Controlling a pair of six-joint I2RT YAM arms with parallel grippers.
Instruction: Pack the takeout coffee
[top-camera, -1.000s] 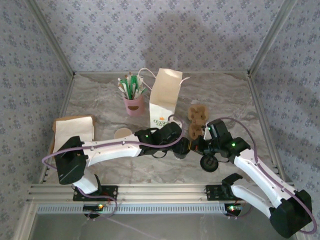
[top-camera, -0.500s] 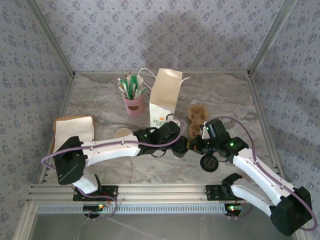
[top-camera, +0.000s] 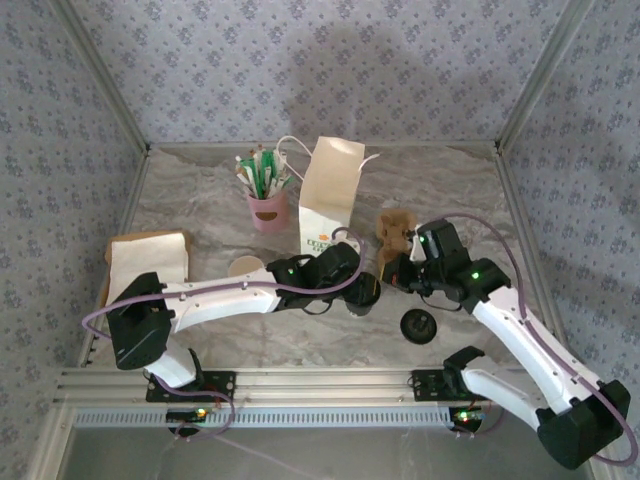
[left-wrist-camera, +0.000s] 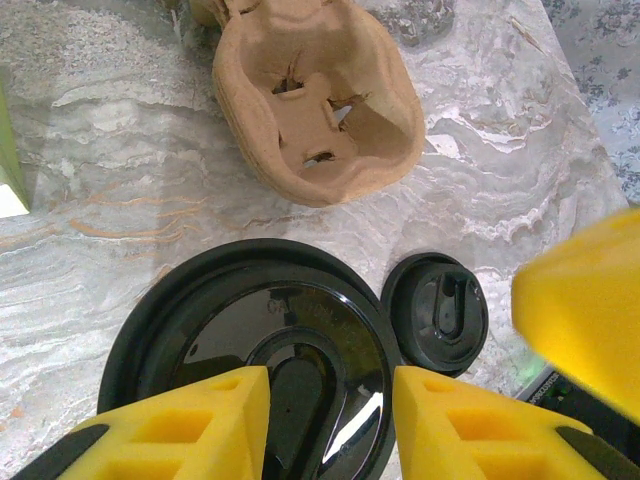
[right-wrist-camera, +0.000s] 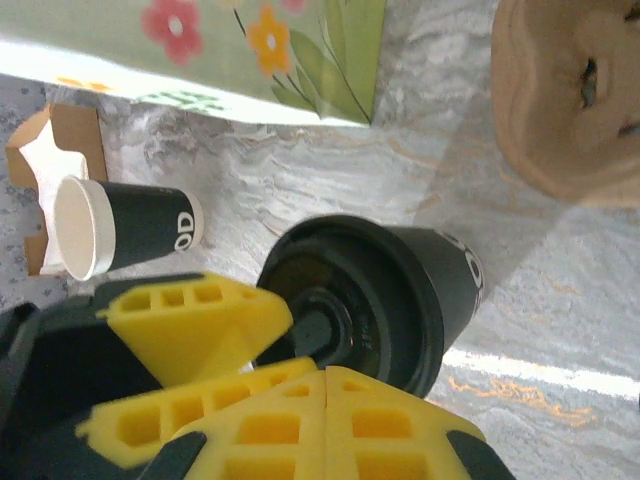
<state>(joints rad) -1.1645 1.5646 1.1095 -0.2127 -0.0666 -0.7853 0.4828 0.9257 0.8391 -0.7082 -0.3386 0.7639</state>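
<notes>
The right gripper (top-camera: 394, 272) has drawn back from the coffee cup (top-camera: 366, 297) with its fingers pressed together; a loose lid (top-camera: 417, 325) lies on the marble table (top-camera: 200, 205). The left gripper (top-camera: 356, 287), fingers spread, hangs over the cup. A paper bag and a cardboard cup carrier lie behind both.

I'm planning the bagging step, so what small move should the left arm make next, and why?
Probably widen the left end effector and lower it around the takeout coffee. Its fingers stand apart over the lid's near edge, their gap narrower than the lid, so the cup looks ungripped; the right end effector is shut beside it.
</notes>
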